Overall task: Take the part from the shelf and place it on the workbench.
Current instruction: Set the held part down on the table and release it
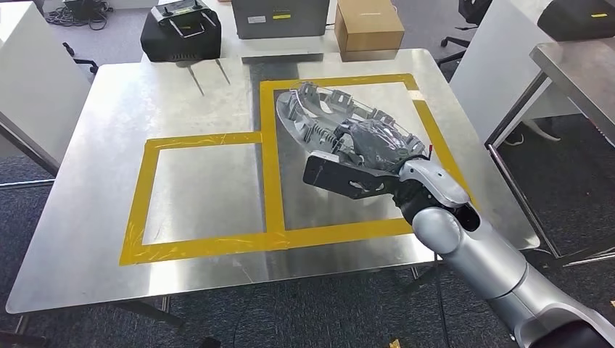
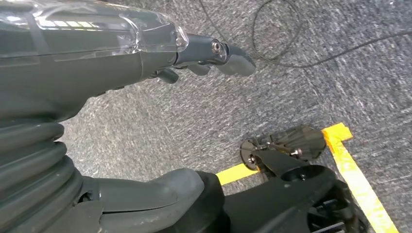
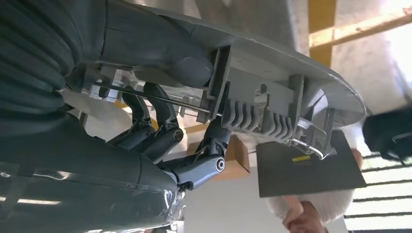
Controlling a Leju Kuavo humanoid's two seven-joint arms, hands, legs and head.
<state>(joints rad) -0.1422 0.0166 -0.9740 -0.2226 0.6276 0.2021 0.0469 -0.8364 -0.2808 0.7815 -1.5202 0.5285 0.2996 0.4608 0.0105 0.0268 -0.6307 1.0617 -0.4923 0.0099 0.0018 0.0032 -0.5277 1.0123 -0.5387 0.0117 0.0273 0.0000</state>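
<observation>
The part (image 1: 319, 109) is a round grey plastic wheel cover with ribs and clips on its inner side. It lies slanted over the right yellow-taped rectangle (image 1: 428, 130) of the steel workbench (image 1: 109, 145). My right hand (image 1: 373, 148) grips its near edge. In the right wrist view the thumb and dark fingers (image 3: 160, 131) clamp the part's (image 3: 272, 97) ribbed edge. I cannot tell whether the far edge touches the bench top. My left hand (image 2: 145, 63) hangs over grey carpet with its fingers apart and nothing in it.
A second taped square (image 1: 203, 192) marks the bench's left half. Behind the bench stand a black case (image 1: 180, 29), a grey box (image 1: 270, 16) and a cardboard box (image 1: 368, 27). Another metal table (image 1: 580, 65) stands at the right. A person (image 3: 303, 213) is beyond the bench.
</observation>
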